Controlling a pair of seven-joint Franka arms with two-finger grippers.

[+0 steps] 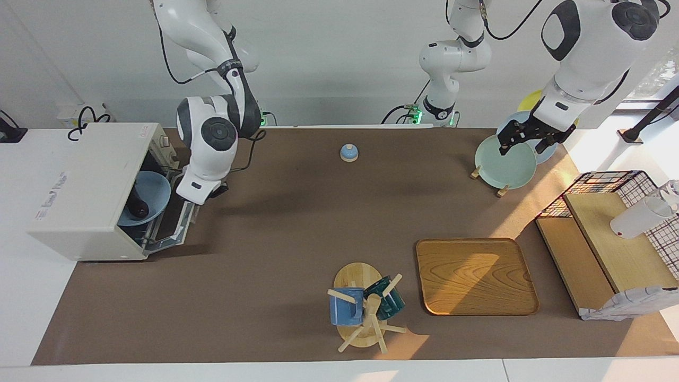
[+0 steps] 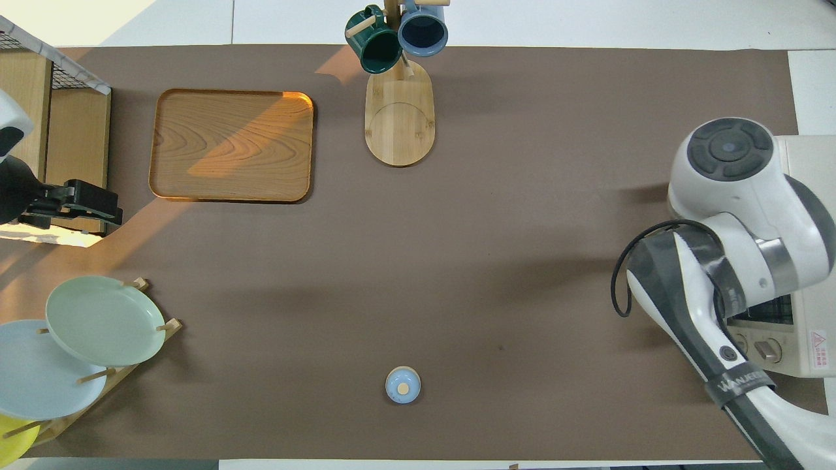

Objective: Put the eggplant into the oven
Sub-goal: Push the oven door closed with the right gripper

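Lifting the oven door with my closed right gripper while the open left gripper waits beside the plates, I worry the door bumps the plate holding the eggplant inside.

The boxy cream-white toaster oven sits at the right arm's end of the table, its dark glass door tilted about halfway up. Inside, a dark purple-black eggplant appears to lie on a pale blue plate, only its rounded end visible past the oven wall.
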